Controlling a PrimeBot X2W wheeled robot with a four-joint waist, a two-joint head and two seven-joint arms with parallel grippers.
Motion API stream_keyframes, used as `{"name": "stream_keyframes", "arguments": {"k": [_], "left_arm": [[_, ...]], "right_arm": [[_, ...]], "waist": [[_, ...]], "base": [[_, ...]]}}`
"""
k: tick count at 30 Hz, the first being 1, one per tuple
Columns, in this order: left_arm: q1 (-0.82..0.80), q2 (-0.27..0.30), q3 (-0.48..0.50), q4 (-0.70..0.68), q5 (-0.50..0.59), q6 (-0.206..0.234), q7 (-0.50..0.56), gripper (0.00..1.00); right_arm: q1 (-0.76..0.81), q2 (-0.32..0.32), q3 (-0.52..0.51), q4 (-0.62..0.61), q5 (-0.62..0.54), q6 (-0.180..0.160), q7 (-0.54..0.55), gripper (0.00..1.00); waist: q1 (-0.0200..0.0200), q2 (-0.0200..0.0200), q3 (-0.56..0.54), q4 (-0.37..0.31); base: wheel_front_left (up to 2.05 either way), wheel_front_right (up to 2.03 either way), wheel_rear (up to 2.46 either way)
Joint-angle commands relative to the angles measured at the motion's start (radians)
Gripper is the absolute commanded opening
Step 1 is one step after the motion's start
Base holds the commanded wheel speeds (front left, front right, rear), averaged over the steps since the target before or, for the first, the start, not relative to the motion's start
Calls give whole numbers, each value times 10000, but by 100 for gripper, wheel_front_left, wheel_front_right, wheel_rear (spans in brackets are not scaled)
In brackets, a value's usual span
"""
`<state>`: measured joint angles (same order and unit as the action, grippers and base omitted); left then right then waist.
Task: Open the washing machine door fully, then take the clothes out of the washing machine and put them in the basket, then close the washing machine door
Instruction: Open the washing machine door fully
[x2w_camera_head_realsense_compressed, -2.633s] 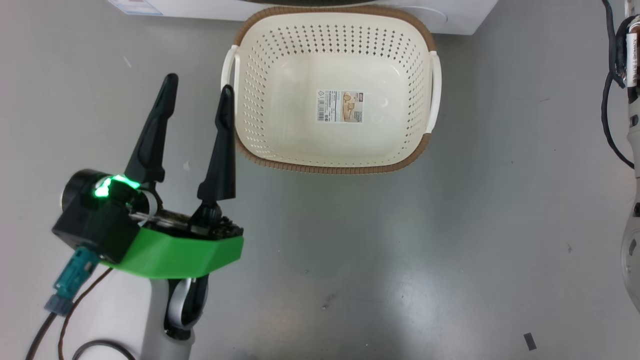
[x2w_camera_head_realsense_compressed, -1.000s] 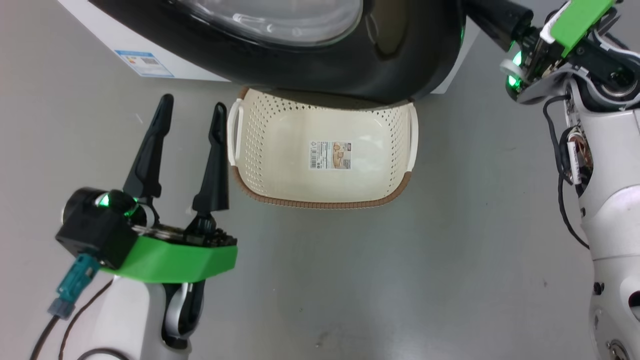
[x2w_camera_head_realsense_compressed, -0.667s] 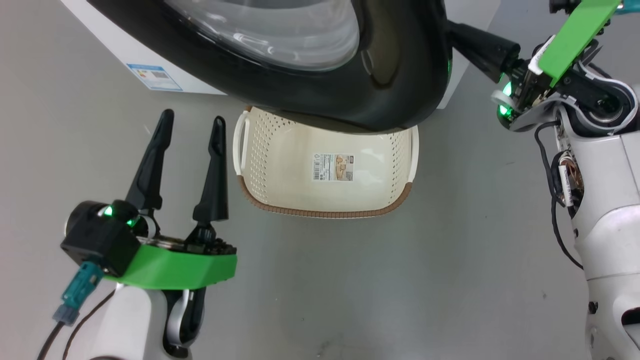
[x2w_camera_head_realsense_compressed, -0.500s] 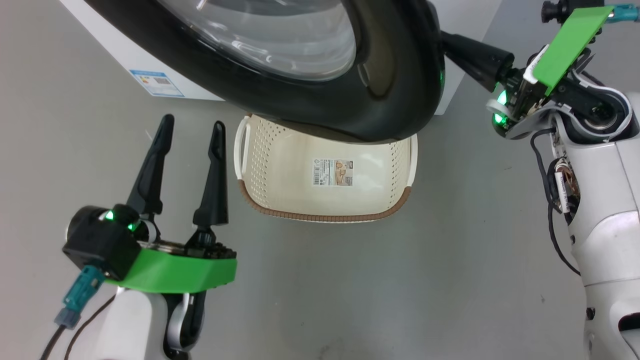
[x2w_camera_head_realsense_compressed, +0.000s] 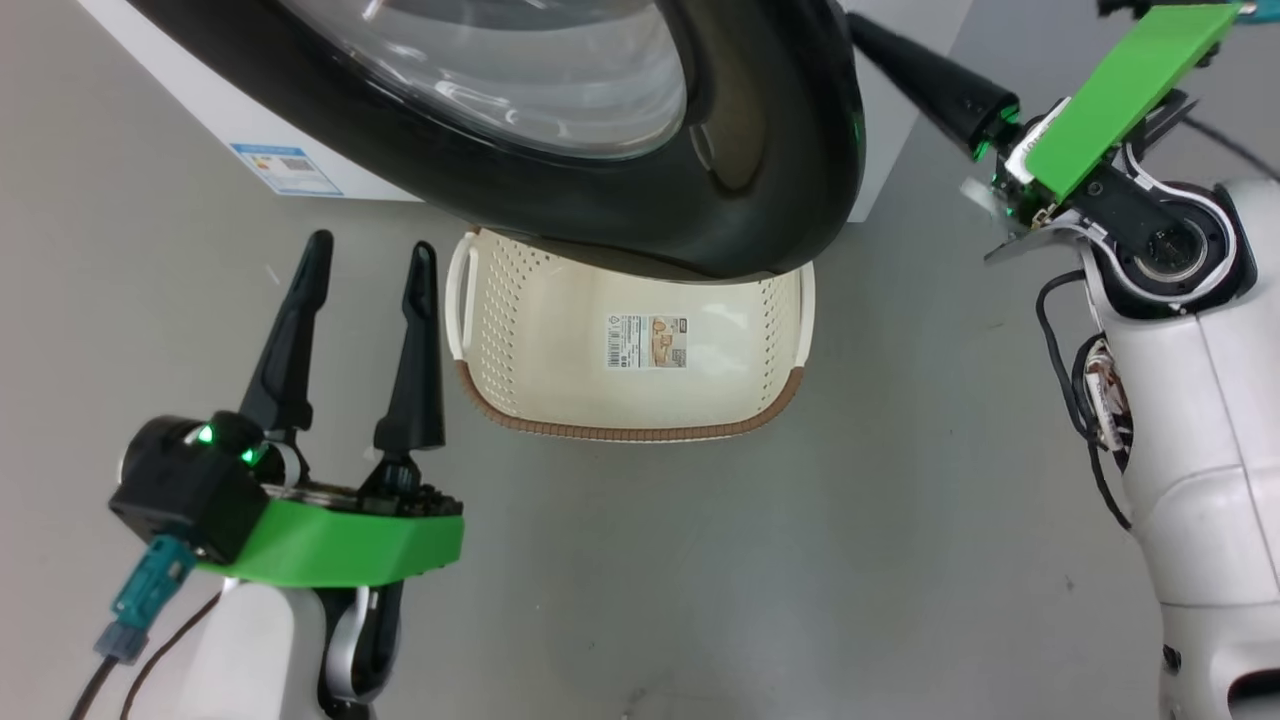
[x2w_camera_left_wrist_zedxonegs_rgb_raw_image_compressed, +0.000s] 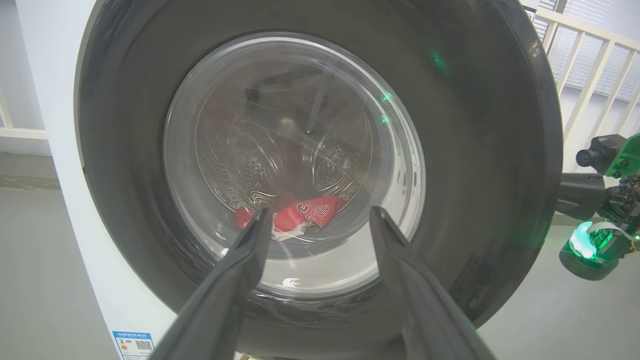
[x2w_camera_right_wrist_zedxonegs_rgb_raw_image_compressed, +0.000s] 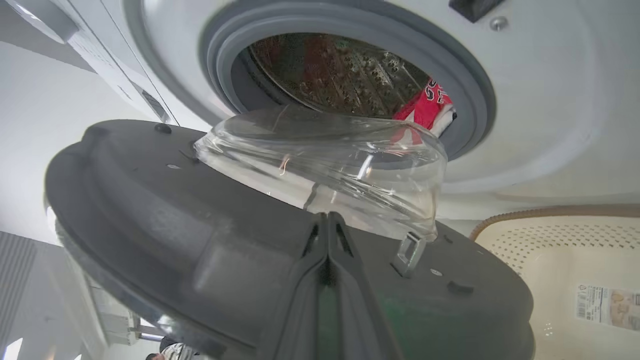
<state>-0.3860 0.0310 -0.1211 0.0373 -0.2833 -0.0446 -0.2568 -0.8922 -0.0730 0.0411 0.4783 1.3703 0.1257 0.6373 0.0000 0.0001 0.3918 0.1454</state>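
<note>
Since half a second ago the door (x2w_camera_head_realsense_compressed: 770, 140) has swung a little further off the machine (x2w_camera_right_wrist_zedxonegs_rgb_raw_image_compressed: 540, 110), and my right arm (x2w_camera_head_realsense_compressed: 1190, 450) has followed its free edge round. The head camera has drifted too, so I don't read the small shift of the basket (x2w_camera_head_realsense_compressed: 620, 432) as a move.

At this moment my right jaws are pressed together on nothing, the right fingers (x2w_camera_right_wrist_zedxonegs_rgb_raw_image_compressed: 305, 300) laid along the door's grey inner face. The latch hook (x2w_camera_right_wrist_zedxonegs_rgb_raw_image_compressed: 407, 252) sits just right of their tips and the glass bowl (x2w_camera_right_wrist_zedxonegs_rgb_raw_image_compressed: 325, 145) just beyond them. The clothes (x2w_camera_right_wrist_zedxonegs_rgb_raw_image_compressed: 425, 107) lie well beyond the tips, low in the drum (x2w_camera_right_wrist_zedxonegs_rgb_raw_image_compressed: 340, 65), red showing against the rubber ring (x2w_camera_right_wrist_zedxonegs_rgb_raw_image_compressed: 480, 110).

I judge the opening step is only partway done: the door hangs over the basket's far end, so nothing would drop in cleanly yet. To do it well I'd keep the tips on the flat plastic, clear of hook and glass. I'd also sweep along the hinge's arc rather than shove straight, so they don't slide off the edge.

The right arm stands upright, its wrist bent so the jaws point across at the door's edge. Low down, my left jaws are spread wide and empty, the left fingers (x2w_camera_head_realsense_compressed: 415, 350) pointing forward. The basket's handle (x2w_camera_head_realsense_compressed: 452, 310) is just right of them and the door's glass straight ahead.
</note>
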Motion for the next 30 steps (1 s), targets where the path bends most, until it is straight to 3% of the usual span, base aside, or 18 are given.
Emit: {"name": "stream_keyframes", "arguments": {"k": [1,3,4,6,7,8,9,15,19,25,30], "left_arm": [[120,192,368,-325,11,-13,-49,100],[127,193,420,-384,69,-29,-49,100],[131,196,443,-406,162,-35,-49,100],[142,196,513,-454,248,-47,-49,100],[144,195,547,-476,267,-54,-49,100],[142,195,581,-504,283,-62,-49,100],[140,195,613,-532,296,-69,-49,100],[179,194,735,-618,436,-88,-49,100],[263,194,770,-748,471,2,-49,100],[331,194,829,-871,510,31,-49,100],[397,193,827,-1010,562,56,-49,100]], "right_arm": [[193,69,190,-577,-393,50,-345,0],[432,-128,389,-1214,-1271,50,-1280,18],[552,-246,501,-1475,-1763,50,-1784,32],[784,-512,767,-1912,-2821,50,-2841,42],[899,-617,895,-2085,-3288,50,-3351,59],[1015,-718,1000,-2211,-3736,50,-3842,91],[1114,-846,1110,-2317,-4232,50,-4338,100],[1602,-1421,1664,-2720,-7109,50,-6886,100],[2116,-1162,1339,-2923,-9045,50,-8123,100],[2968,-462,435,-3482,-11153,50,-8397,100],[3649,-28,-152,-3916,-11958,50,-8409,100]], "waist": [[0,-1,66,-61],[0,-1,116,-109],[0,-1,134,-135],[0,-1,164,-194],[0,-1,176,-225],[0,-1,186,-261],[0,-1,196,-297],[0,-1,220,-531],[0,-1,181,-665],[0,-1,184,-797],[0,-1,193,-860]], "base": [[0,0,0],[0,0,0],[0,0,0],[0,0,0],[0,0,0],[0,0,0],[0,0,0],[0,0,0],[0,0,0],[0,0,0],[0,0,0]]}}
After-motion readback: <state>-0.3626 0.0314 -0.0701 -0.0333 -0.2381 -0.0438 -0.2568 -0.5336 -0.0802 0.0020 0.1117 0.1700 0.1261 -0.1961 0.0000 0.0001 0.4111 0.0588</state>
